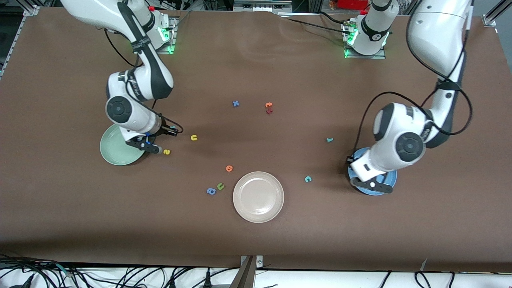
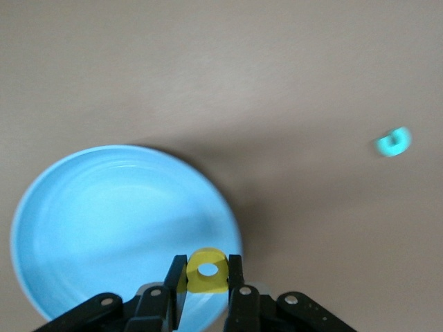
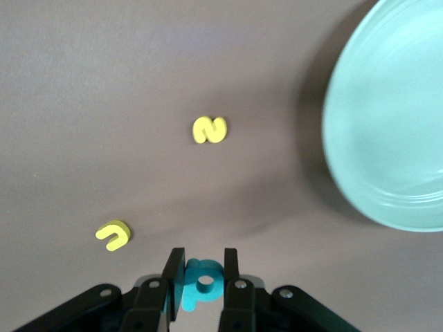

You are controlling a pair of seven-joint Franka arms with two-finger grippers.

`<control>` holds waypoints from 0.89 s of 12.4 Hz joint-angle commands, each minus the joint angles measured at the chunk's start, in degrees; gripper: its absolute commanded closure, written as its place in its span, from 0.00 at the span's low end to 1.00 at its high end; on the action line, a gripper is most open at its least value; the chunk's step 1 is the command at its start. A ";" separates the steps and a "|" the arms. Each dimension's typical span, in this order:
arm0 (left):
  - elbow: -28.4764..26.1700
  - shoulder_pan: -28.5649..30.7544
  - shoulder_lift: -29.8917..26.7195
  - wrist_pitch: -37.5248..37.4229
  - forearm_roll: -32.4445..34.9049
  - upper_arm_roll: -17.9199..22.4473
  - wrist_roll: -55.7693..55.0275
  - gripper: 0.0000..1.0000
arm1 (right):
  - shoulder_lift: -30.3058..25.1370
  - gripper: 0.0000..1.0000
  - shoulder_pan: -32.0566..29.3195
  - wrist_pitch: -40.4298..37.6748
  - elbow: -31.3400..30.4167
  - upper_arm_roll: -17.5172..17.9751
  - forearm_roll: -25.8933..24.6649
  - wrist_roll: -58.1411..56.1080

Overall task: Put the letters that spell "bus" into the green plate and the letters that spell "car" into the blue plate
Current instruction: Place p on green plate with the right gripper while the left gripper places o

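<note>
The brown surface [image 1: 256, 240] is wide, matte and a little wrinkled near my bases. On it are three round shallow plates with raised, smooth rims: the green plate [image 1: 114, 154] at my right arm's end, the blue plate [image 1: 390, 180] at my left arm's end, and a cream plate [image 1: 258, 197] between them, nearest to the front camera.

My left end effector [image 2: 208, 280] is over the blue plate's edge, clamped on the yellow "a" [image 2: 207, 271]. My right end effector [image 3: 202, 277] is over the bare surface just beside the green plate, clamped on the teal "b" [image 3: 201, 283].

The letters look small, thick and soft like foam. The yellow "u" [image 1: 194, 137] and yellow "s" [image 1: 167, 152] lie near the green plate; the teal "c" [image 1: 308, 179] and thin teal "r" [image 1: 329, 140] lie near the blue plate.

I judge two risks: released now, the "b" falls beside its plate, and the "a", so near the rim, may bounce out because it is so light
</note>
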 commanded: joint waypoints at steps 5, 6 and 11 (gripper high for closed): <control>0.31 3.75 2.72 -0.46 -3.72 -1.75 8.84 0.00 | 1.57 0.91 -2.22 -5.37 4.05 -7.83 0.39 -17.48; -0.12 3.23 2.37 -0.72 -3.72 -1.75 9.02 0.00 | 2.80 0.91 -3.63 -3.80 4.05 -7.74 0.22 -19.24; -5.13 2.08 -1.14 -1.95 -3.46 -6.49 5.08 0.00 | 10.36 0.89 -9.17 4.91 4.05 -7.74 0.21 -31.27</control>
